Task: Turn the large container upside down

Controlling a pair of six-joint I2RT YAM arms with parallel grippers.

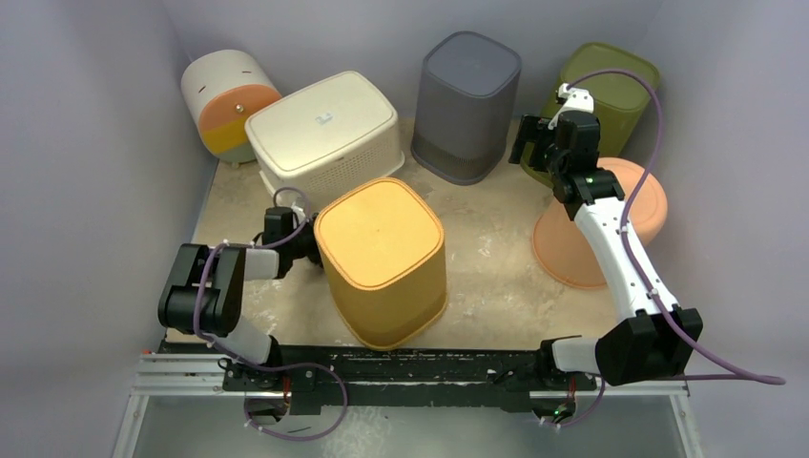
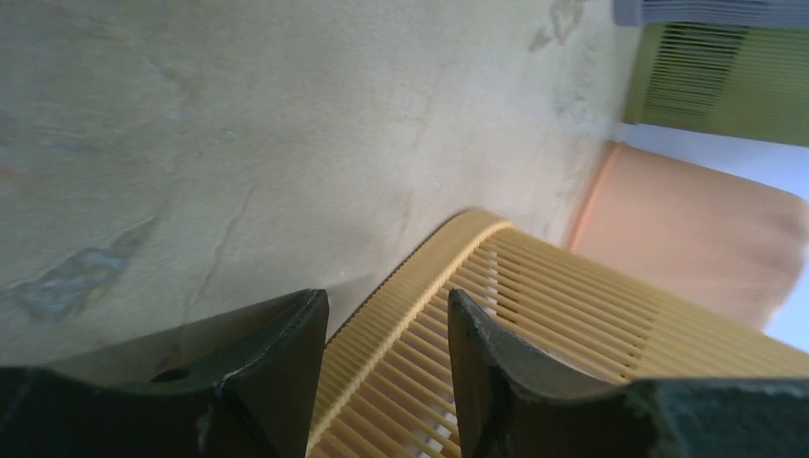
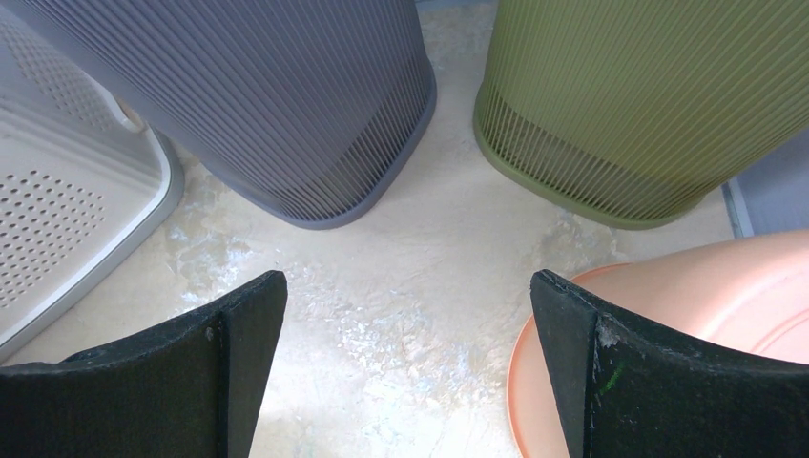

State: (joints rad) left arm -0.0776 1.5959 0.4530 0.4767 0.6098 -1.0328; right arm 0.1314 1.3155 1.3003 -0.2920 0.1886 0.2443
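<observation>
The large yellow-orange ribbed container (image 1: 382, 258) stands in the middle of the table with its closed base facing up and its rim on the table. My left gripper (image 1: 310, 250) is low at its left side. In the left wrist view the gripper (image 2: 389, 305) is open, and the container's rim and ribbed wall (image 2: 572, 315) show in the gap between the fingers. My right gripper (image 1: 534, 143) hangs open and empty above the table at the back right, its fingers wide apart in the right wrist view (image 3: 408, 286).
A white perforated basket (image 1: 324, 129) stands behind the yellow container. A grey bin (image 1: 467, 105) and a green bin (image 1: 611, 86) stand at the back. A peach basin (image 1: 611, 229) lies overturned under the right arm. A white-and-orange round bin (image 1: 224, 100) lies at the back left.
</observation>
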